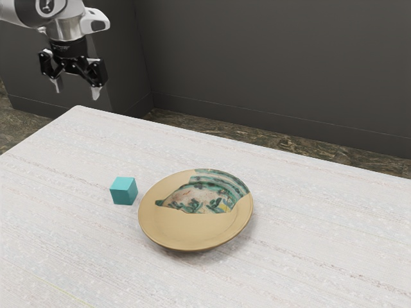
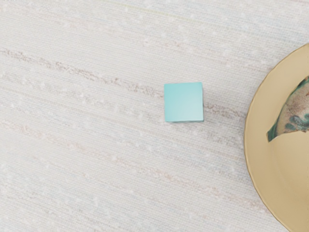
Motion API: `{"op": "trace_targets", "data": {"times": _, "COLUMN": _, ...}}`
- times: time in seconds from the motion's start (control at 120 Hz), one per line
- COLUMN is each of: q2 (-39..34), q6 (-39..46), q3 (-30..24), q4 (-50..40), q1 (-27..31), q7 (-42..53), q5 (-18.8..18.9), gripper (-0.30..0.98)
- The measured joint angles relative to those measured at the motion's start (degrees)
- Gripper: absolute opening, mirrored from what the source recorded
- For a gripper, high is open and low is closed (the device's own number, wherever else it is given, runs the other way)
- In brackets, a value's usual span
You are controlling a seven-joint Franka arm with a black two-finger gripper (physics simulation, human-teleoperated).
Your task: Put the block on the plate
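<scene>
My gripper (image 1: 77, 92) hangs high at the exterior view's upper left, well above the tabletop, its two fingers spread apart with nothing between them. A small teal block (image 1: 123, 191) rests on the table beside the plate, on the plate's side toward the exterior view's left. The round tan plate (image 1: 186, 234) carries a green and cream painted patch. From the hand's camera, the block (image 2: 184, 102) is seen from above, a short gap apart from the plate (image 2: 265, 164).
The whitish streaked table (image 1: 308, 237) bears the block and plate. Beyond its far edge are a brown patterned floor (image 1: 276, 142) and a dark grey wall (image 1: 276, 64).
</scene>
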Motion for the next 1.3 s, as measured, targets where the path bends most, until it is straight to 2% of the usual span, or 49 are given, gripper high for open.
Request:
{"op": "trace_targets", "data": {"times": 0.183, "q2": 0.12, "q6": 0.22, "q3": 0.05, "q4": -1.50, "q1": -1.64, "q7": -1.68, "q5": -0.04, "gripper": 0.69}}
{"op": "trace_targets", "data": {"times": 0.267, "q2": 0.18, "q6": 1.90, "q3": 0.31, "q4": -7.68, "q1": -1.70, "q7": -2.32, "q5": -0.14, "gripper": 0.69}}
{"op": "trace_targets", "data": {"times": 0.35, "q2": 0.92, "q6": 5.13, "q3": 0.22, "q4": -14.35, "q1": -0.96, "q7": -2.89, "q5": -0.56, "gripper": 0.69}}
{"op": "trace_targets", "data": {"times": 0.492, "q2": 2.79, "q6": 13.46, "q3": 0.44, "q4": -23.68, "q1": -0.20, "q7": -3.71, "q5": -3.97, "gripper": 0.69}}
{"op": "trace_targets", "data": {"times": 0.608, "q2": 5.65, "q6": 20.52, "q3": 0.50, "q4": -27.57, "q1": 0.45, "q7": -4.24, "q5": -6.13, "gripper": 0.69}}
{"op": "trace_targets", "data": {"times": 0.833, "q2": 13.42, "q6": 28.54, "q3": 0.51, "q4": -24.10, "q1": 4.56, "q7": -3.47, "q5": -8.19, "gripper": 0.69}}
{"op": "trace_targets", "data": {"times": 0.933, "q2": 17.37, "q6": 30.14, "q3": 0.48, "q4": -20.78, "q1": 6.63, "q7": -2.03, "q5": -10.27, "gripper": 0.69}}
{"op": "trace_targets", "data": {"times": 1.067, "q2": 21.79, "q6": 31.48, "q3": 0.52, "q4": -17.13, "q1": 7.39, "q7": -0.15, "q5": -12.78, "gripper": 0.69}}
{"op": "trace_targets", "data": {"times": 1.3, "q2": 26.27, "q6": 34.21, "q3": 0.53, "q4": -14.43, "q1": 8.25, "q7": 2.87, "q5": -14.37, "gripper": 0.69}}
